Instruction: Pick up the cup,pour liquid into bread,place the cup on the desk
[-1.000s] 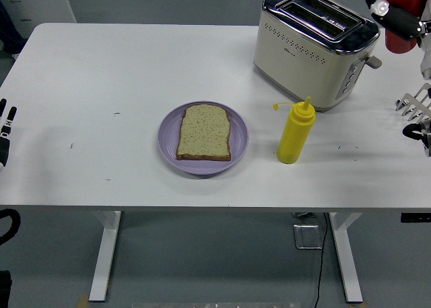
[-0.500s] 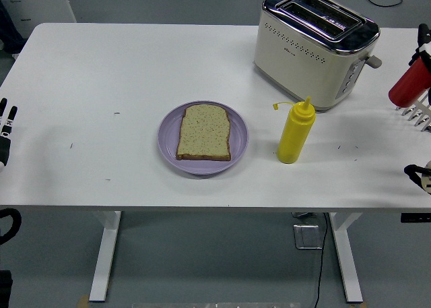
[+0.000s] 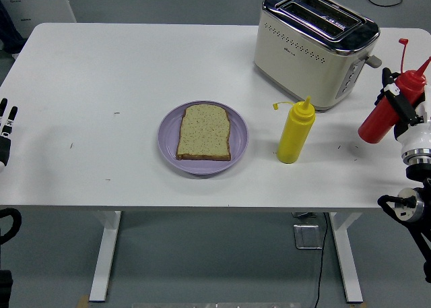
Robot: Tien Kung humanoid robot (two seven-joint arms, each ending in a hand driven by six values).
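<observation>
Since a moment ago the right hand [image 3: 404, 116] has carried the red squeeze bottle [image 3: 385, 114] lower and inward, gripping it tilted, cap open, far right of the bread slice [image 3: 204, 132], but with the nozzle pointing up, so sauce is not about to spill.

1. Left hand [image 3: 6, 129]: black fingers with white segments near the tips, visible at the frame's left edge.
2. Right hand [image 3: 404, 109]: black finger links over white and grey parts.
3. Right wrist [image 3: 417, 149]: white cylindrical housing with a silver ring.
4. Right forearm [image 3: 411, 217]: black curved structure with a round silver joint cap.
</observation>
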